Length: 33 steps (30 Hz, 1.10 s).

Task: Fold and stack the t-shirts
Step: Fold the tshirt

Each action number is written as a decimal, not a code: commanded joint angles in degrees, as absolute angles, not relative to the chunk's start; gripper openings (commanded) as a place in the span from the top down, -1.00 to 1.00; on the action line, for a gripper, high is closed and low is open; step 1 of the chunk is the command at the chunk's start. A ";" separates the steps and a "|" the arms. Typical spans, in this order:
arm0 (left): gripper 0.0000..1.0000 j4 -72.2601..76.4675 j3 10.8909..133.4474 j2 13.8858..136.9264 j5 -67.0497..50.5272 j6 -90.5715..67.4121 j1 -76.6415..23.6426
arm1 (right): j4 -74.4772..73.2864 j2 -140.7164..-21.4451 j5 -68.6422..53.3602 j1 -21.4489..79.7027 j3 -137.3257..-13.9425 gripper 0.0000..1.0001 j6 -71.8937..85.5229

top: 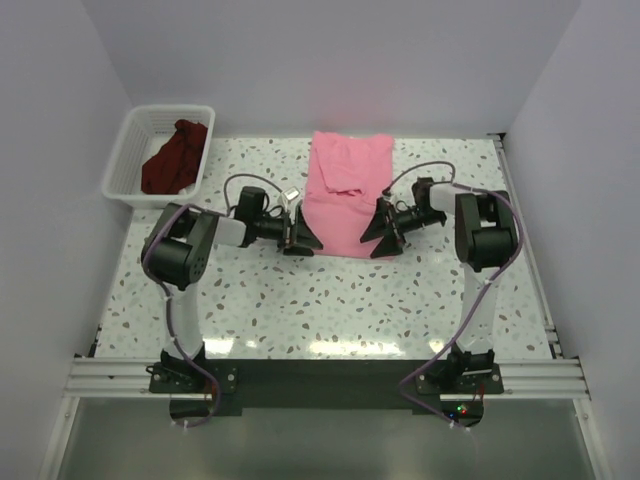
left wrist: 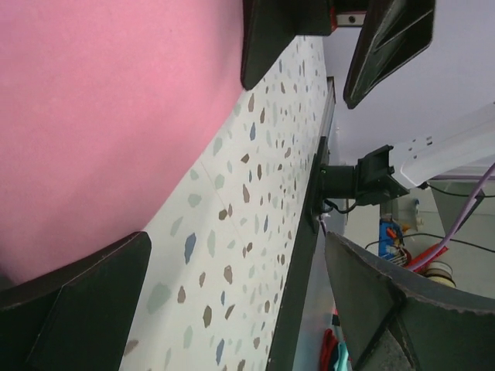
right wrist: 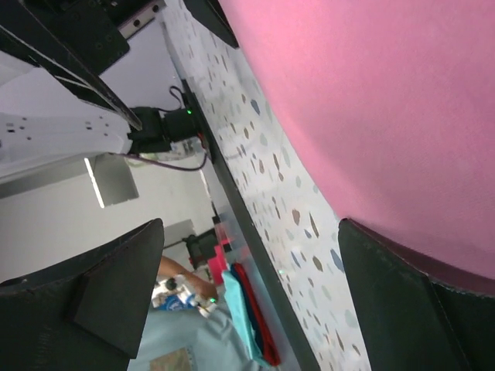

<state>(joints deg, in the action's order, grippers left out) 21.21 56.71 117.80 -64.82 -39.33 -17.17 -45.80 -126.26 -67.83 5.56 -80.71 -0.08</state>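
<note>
Two-armed pinch ahead: holds left gripper point(top: 303, 236) and right gripper point(top: 377, 237) open at the near corners of the pink t-shirt point(top: 340, 200), maroon t-shirt point(top: 175, 160) in basket point(top: 128, 135) up-left of it; may pinch unevenly, skewing the fold.

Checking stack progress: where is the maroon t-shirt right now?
In the top view, the maroon t-shirt lies crumpled in the white basket at the far left corner of the table, apart from the pink t-shirt spread mid-table.
</note>
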 commanded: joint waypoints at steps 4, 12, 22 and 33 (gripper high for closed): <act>-1.00 -7.12 62.64 102.96 -58.11 -12.27 -18.36 | -66.86 -119.45 -60.48 5.19 -93.15 -0.97 -16.24; -1.00 -16.70 65.40 83.69 -37.37 36.17 -19.95 | -59.90 -101.71 -31.09 7.64 -93.02 -0.97 -35.58; -1.00 -25.78 61.02 89.92 -41.40 71.53 -21.18 | -29.10 -84.63 -6.07 24.77 -60.92 -0.77 -55.80; -0.40 -4.83 49.92 92.89 -34.72 81.82 -26.80 | -22.33 -91.14 -3.08 28.30 -53.18 -0.18 -61.26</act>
